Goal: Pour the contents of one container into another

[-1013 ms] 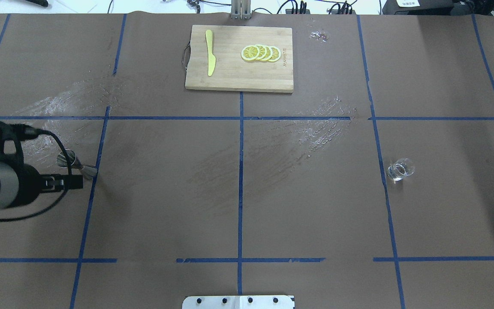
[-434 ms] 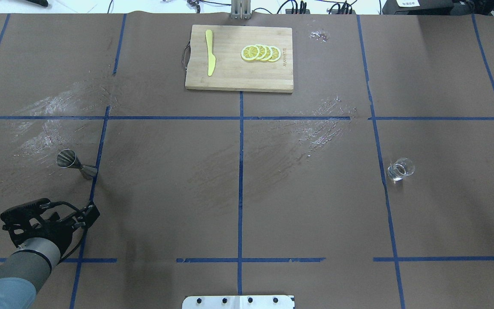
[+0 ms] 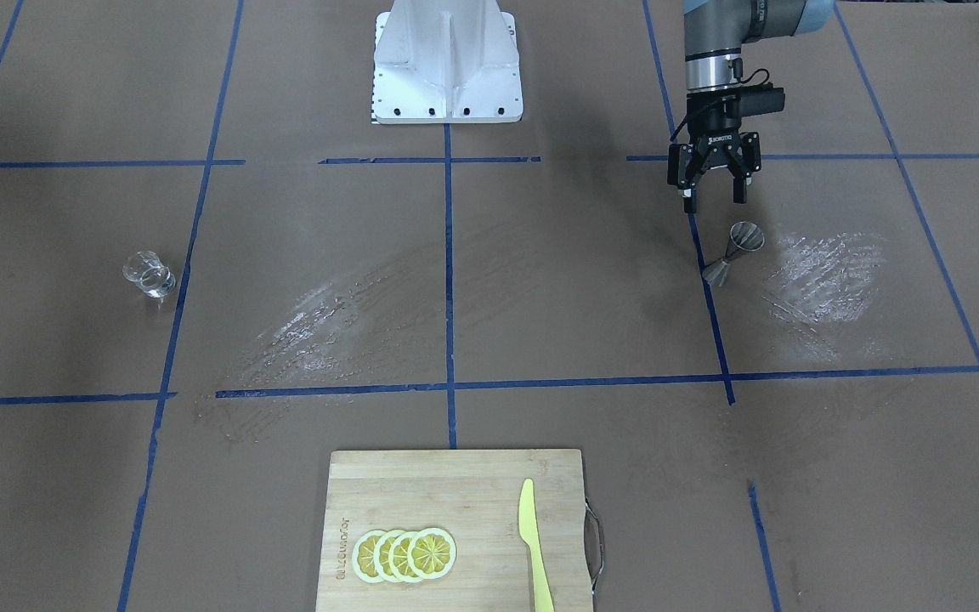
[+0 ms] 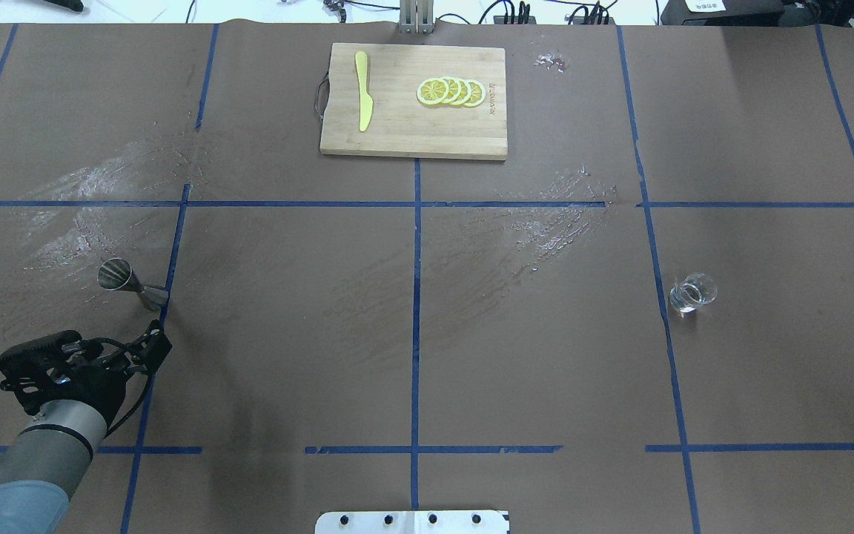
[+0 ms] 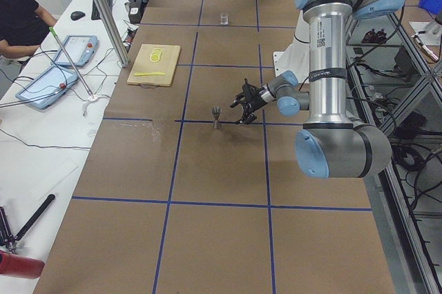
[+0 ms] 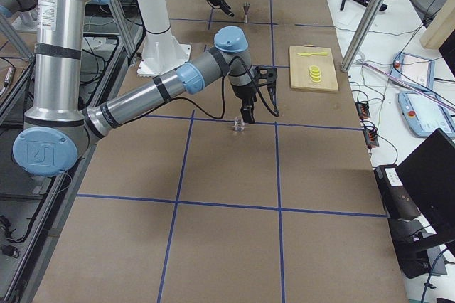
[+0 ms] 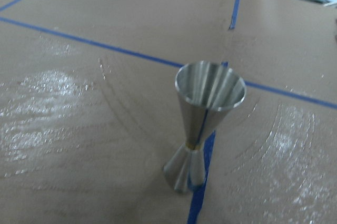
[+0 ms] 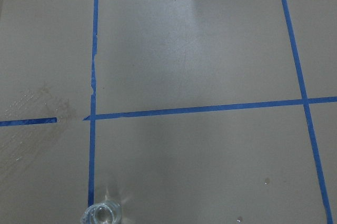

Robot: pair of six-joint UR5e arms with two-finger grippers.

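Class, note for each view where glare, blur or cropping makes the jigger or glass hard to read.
Overhead: shiny streaks glare white beside the jigger; the glass is faint, nearly see-through. Left wrist: the jigger looks soft, slightly blurred. Right wrist: the glass is cropped at the bottom edge.

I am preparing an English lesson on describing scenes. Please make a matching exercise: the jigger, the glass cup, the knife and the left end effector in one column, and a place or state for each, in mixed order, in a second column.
Column one
1. jigger
2. glass cup
3. knife
4. left end effector

Column two
A. open, holding nothing
B. lying on the cutting board, apart from the lemon slices
C. grey metal, upright, close to the left arm
D. clear, standing alone on the robot's right side

Pairs: 1-C, 2-D, 3-B, 4-A
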